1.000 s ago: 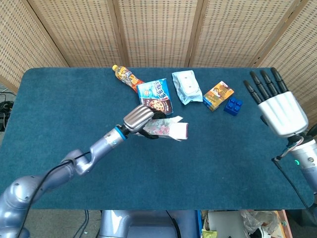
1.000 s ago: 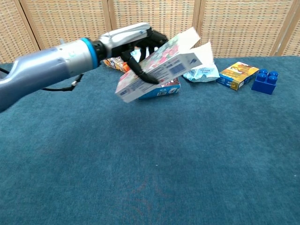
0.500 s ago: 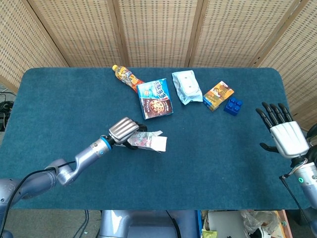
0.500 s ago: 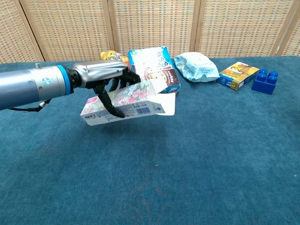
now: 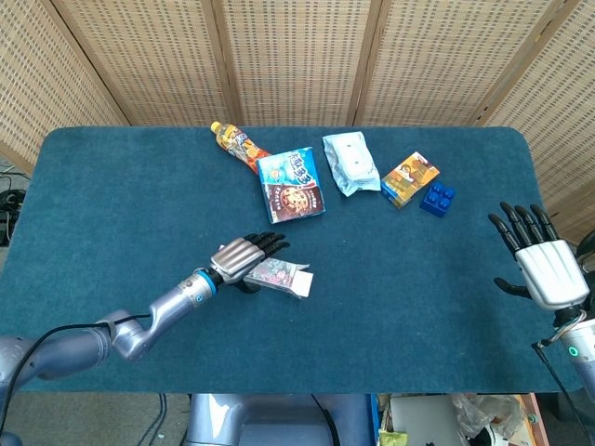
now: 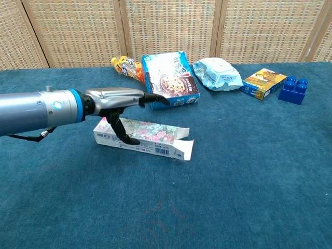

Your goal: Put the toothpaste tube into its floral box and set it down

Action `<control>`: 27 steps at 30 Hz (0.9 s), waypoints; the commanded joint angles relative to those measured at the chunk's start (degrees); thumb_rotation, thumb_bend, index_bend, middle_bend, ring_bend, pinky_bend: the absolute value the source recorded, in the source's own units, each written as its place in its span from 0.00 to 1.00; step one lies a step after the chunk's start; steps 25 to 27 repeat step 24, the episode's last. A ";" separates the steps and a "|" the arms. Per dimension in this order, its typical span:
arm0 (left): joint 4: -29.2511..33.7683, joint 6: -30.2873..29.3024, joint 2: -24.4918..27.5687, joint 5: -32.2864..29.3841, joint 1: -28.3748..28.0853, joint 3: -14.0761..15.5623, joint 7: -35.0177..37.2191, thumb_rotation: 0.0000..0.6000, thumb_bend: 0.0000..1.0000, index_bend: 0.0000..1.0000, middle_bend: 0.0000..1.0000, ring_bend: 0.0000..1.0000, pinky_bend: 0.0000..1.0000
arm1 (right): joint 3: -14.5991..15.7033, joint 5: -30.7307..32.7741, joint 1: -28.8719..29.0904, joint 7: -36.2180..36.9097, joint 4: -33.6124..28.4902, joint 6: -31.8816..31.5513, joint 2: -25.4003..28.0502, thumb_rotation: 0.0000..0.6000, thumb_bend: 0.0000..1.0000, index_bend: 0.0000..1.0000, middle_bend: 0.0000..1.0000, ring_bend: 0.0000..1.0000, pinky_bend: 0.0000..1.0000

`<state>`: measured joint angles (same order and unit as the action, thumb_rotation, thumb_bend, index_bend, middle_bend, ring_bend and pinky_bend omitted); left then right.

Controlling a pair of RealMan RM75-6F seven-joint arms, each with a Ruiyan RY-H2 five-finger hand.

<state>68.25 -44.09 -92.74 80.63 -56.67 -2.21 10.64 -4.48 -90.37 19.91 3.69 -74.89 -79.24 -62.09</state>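
The left arm reaches low across the blue desk (image 5: 112,214) from the near-left corner, its forearm almost level. The left hand (image 5: 240,259) (image 6: 116,98) is flattened out palm down, fingers stretched forward and close together above the floral box (image 5: 279,276) (image 6: 140,136), thumb hanging down against the box's near face; it does not grip it. The box lies flat on the desk near the middle, its end flap (image 6: 184,148) open toward the right. I cannot see the toothpaste tube. Far right, above the desk near its edge, the right hand (image 5: 539,263) is held up, fingers spread, holding nothing.
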 commanded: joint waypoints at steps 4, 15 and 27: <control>13.26 -19.40 8.89 -0.63 11.20 -1.58 -6.51 1.00 0.19 0.00 0.00 0.00 0.00 | 1.15 1.20 -3.68 -4.16 -1.88 -2.88 -0.52 1.00 0.00 0.00 0.00 0.00 0.00; 31.81 -38.37 25.73 -6.12 30.49 3.81 -19.43 1.00 0.17 0.00 0.00 0.00 0.00 | 3.52 0.95 -10.68 -3.92 -6.30 -9.39 -1.53 1.00 0.00 0.00 0.00 0.00 0.00; 34.69 -44.25 32.30 -3.32 40.37 8.86 -16.49 1.00 0.17 0.00 0.00 0.00 0.00 | 4.96 -1.61 -14.60 -7.74 -11.19 -14.17 -1.69 1.00 0.00 0.00 0.00 0.00 0.00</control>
